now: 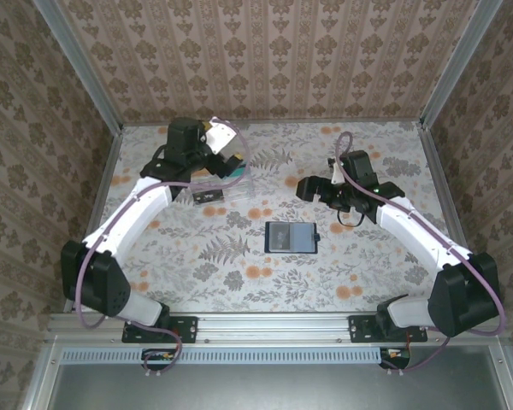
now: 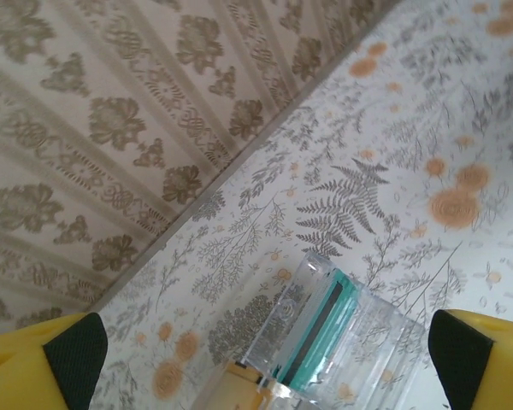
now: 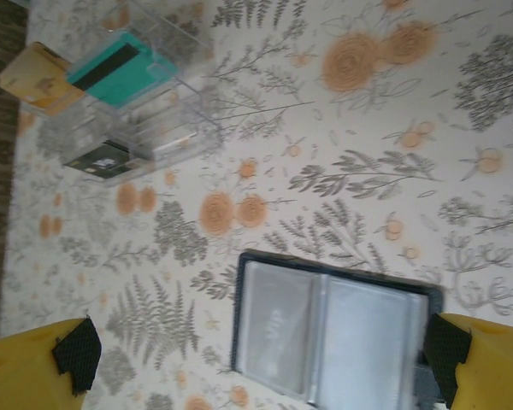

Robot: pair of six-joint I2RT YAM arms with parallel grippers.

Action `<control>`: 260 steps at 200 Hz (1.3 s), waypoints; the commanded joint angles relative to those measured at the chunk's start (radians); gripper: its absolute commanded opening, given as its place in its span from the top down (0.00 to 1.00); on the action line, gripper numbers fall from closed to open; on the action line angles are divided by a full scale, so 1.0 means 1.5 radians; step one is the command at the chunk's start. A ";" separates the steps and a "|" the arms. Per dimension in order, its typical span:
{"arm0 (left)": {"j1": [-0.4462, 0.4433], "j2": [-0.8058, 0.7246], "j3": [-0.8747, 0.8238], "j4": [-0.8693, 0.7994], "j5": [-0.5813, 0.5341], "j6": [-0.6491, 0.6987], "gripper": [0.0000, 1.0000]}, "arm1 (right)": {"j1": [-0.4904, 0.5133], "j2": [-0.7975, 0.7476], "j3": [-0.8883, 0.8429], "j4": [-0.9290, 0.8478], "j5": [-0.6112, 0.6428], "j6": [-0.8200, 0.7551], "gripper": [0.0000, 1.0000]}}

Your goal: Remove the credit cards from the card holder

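The card holder (image 1: 291, 237) lies open and flat mid-table, dark-rimmed with greyish see-through pockets (image 3: 333, 329). A faint pale shape shows through one pocket; I cannot tell if it is a card. A teal credit card (image 2: 321, 333) stands on edge in a clear tray (image 2: 368, 342), with a tan card (image 2: 235, 389) beside it. From the right wrist the teal card (image 3: 120, 68), tan card (image 3: 30, 77) and a black card (image 3: 103, 158) sit in that tray. My left gripper (image 2: 269, 350) hangs open high above the tray, holding nothing. My right gripper (image 3: 261, 350) is open above the holder.
The clear compartment tray (image 1: 214, 190) stands at the back left under the left gripper (image 1: 227, 147). The right gripper (image 1: 312, 188) hovers right of centre. Patterned walls and metal rails (image 1: 269, 122) enclose the floral table.
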 commanded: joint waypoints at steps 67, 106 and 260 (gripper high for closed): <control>0.097 -0.122 -0.014 -0.144 -0.025 -0.346 0.00 | 0.072 -0.015 0.017 -0.064 0.172 -0.023 0.00; 0.110 -0.202 -0.120 -0.098 0.001 -0.426 0.00 | 0.117 -0.006 -0.009 -0.072 0.213 0.007 0.19; -0.086 -0.139 -0.240 -0.072 -0.034 -0.670 0.25 | 0.139 0.130 -0.123 -0.023 0.177 0.063 0.48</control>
